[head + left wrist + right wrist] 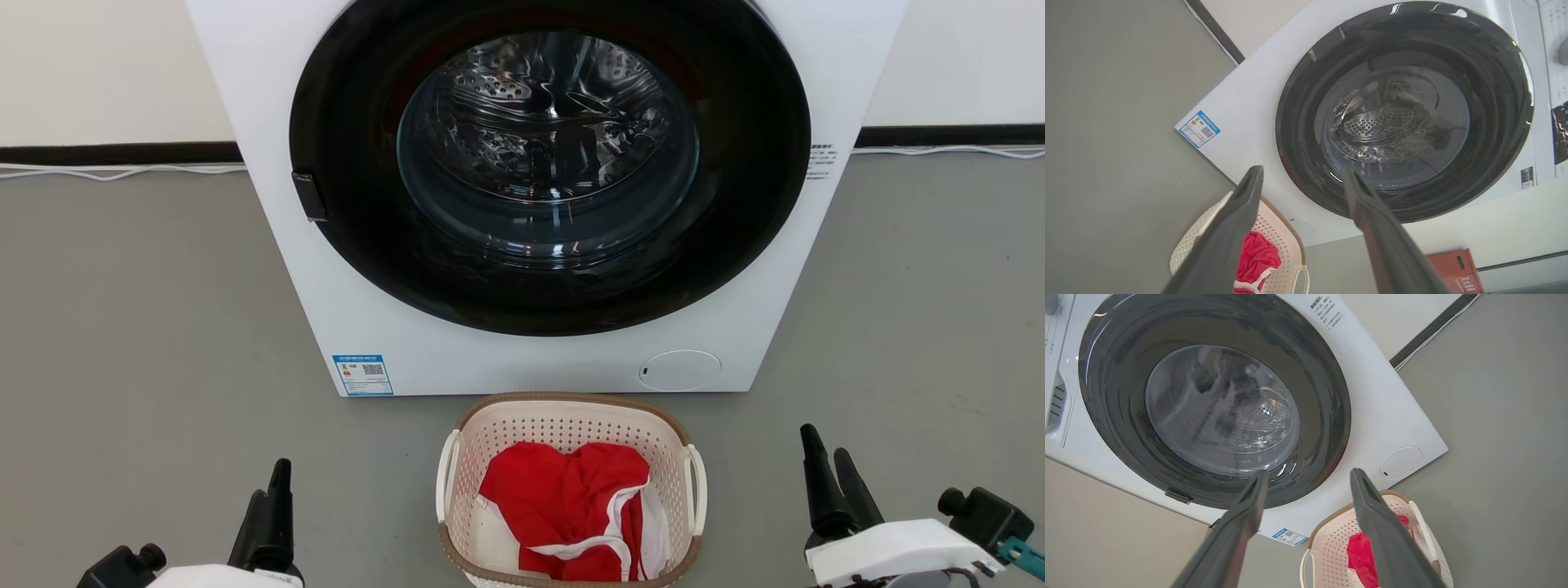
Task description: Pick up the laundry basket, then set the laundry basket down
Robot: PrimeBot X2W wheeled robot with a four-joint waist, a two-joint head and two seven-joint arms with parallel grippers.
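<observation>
The laundry basket (563,429) stands on the grey floor just in front of the washing machine. It is cream-white and perforated, with a brown rim and white loop handles on both sides. A red and white garment (571,506) lies inside it. My left gripper (273,482) is open, low at the left and well clear of the basket. My right gripper (824,445) is open at the lower right, also apart from it. In the left wrist view the open left gripper (1303,171) points at the machine, with the basket (1278,228) below. The right gripper (1309,473) is likewise open, with the basket (1331,547) under it.
A white front-loading washing machine (408,343) with its round dark door (547,147) closed stands right behind the basket. Grey floor (147,327) lies open on both sides. A white cable (122,171) runs along the wall base. An orange-red crate (1453,269) sits beside the machine.
</observation>
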